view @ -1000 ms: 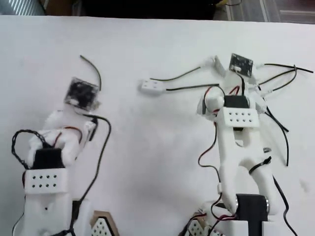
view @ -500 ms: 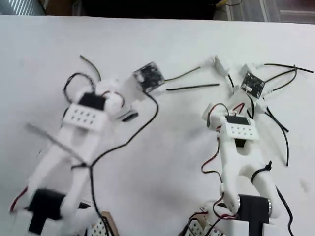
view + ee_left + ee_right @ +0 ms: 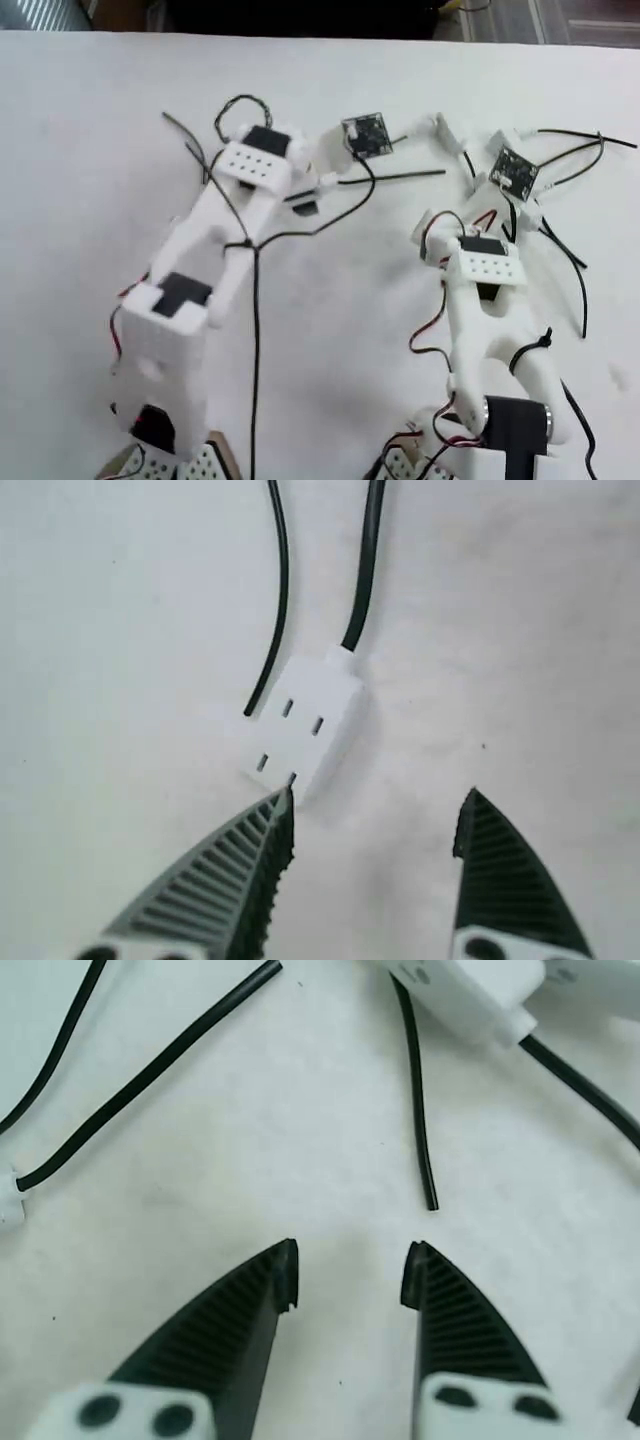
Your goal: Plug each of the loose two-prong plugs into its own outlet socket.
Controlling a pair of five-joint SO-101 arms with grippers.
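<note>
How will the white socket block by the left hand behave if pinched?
The socket block looks small and boxy, so probably light and rigid; its flat sides should suit a pinch. Lying loose on the table, it may slide or swivel if one finger of the left hand touches first. Its black cord looks bendy and should trail behind.

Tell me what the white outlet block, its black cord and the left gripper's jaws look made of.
Outlet block: looks like moulded white plastic, smooth and matte, with crisp edges and slots.
Cord: black, evenly round and bending freely, likely rubber or vinyl sheathing.
Left gripper: its jaws look like dark plastic, finely ridged; whether rubber-faced is unclear.
</note>
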